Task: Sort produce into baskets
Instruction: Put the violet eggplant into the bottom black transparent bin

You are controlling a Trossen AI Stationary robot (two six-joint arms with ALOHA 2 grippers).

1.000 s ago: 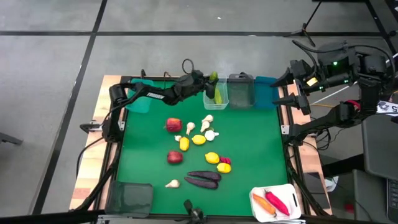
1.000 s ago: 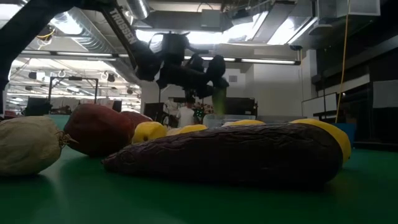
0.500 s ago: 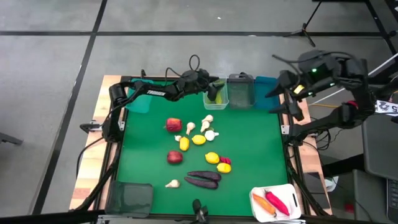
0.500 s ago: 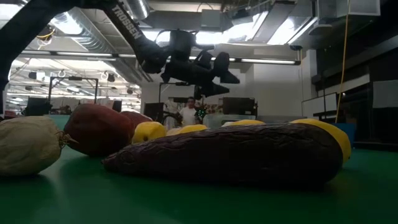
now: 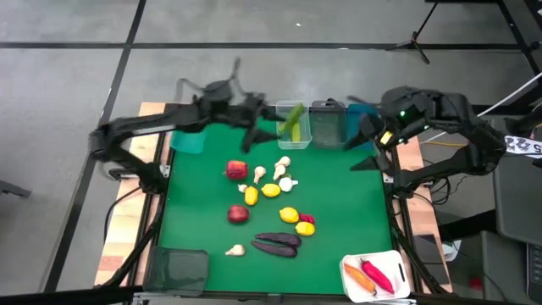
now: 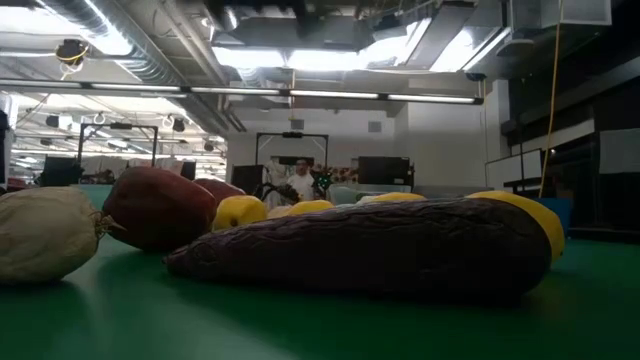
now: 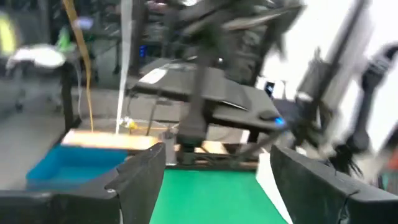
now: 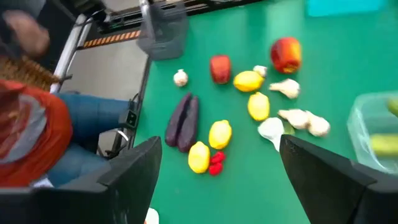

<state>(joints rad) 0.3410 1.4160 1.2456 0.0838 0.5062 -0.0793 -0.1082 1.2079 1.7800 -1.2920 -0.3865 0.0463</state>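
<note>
Hovering: left gripper (image 5: 254,127) part open at 9 o'clock of cucumber bin (image 5: 294,124), right gripper (image 5: 366,146) wide open at 3.

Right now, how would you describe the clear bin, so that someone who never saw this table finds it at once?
Look at the green mat, then at its far edge, where a row of bins stands. The clear bin is beside the dark grey bin, towards the left arm's side. Alone in the row, it is see-through and holds green cucumbers.
</note>
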